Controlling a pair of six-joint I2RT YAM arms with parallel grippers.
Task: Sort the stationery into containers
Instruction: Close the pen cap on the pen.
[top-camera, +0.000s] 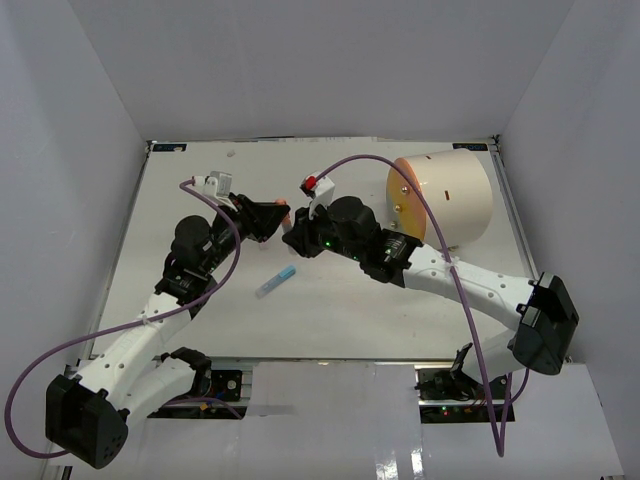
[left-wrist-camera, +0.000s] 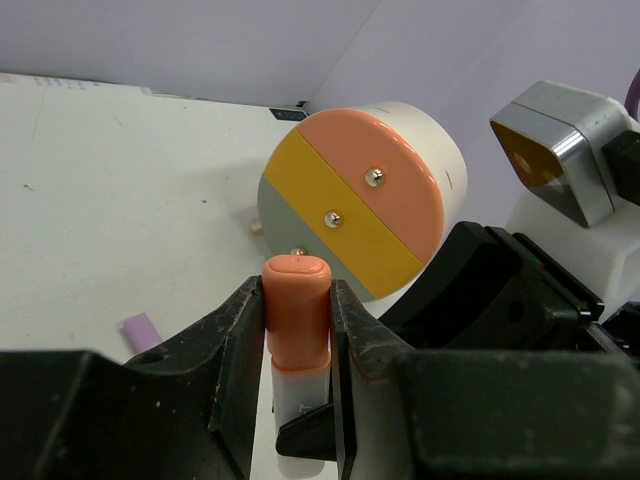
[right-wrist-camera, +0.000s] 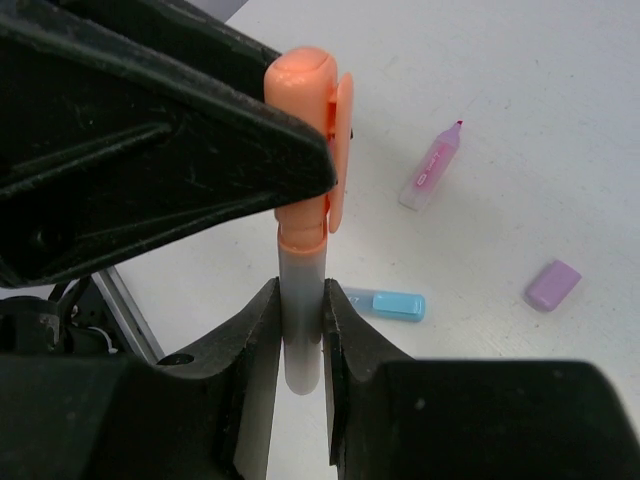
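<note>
Left arm: the left gripper (left-wrist-camera: 297, 300) is raised above the middle of the table (top-camera: 330, 320). Its jaws are drawn in narrow and pinch the cap end of an orange marker (left-wrist-camera: 297, 310), one finger (left-wrist-camera: 240, 350) pressed against each side of the cap.

Centre: the marker is held between the two grippers and is clear of the table surface. The right wrist view shows its pale barrel running down from the orange cap.

On the table below and near the grippers lies a blue pen (top-camera: 275, 282), flat on the surface and touching nothing. The right wrist view also shows a pink marker (right-wrist-camera: 432, 165) lying flat, and a purple cap (right-wrist-camera: 553, 284) apart from it. Both are loose on the table and well apart from the drum.

Right arm: the right gripper (right-wrist-camera: 300, 310) meets the left one head-on. Its jaws are narrow and clamp the barrel of the same orange marker, just below the cap held by the left gripper.

Far right: the cream drum (top-camera: 445, 200) lies on its side on the far right part of the table, its round face (left-wrist-camera: 350, 200) turned towards the grippers. The face shows a peach segment, a yellow band and a grey segment, with small brass knobs (left-wrist-camera: 375, 177) on it. No stationery touches the drum.
</note>
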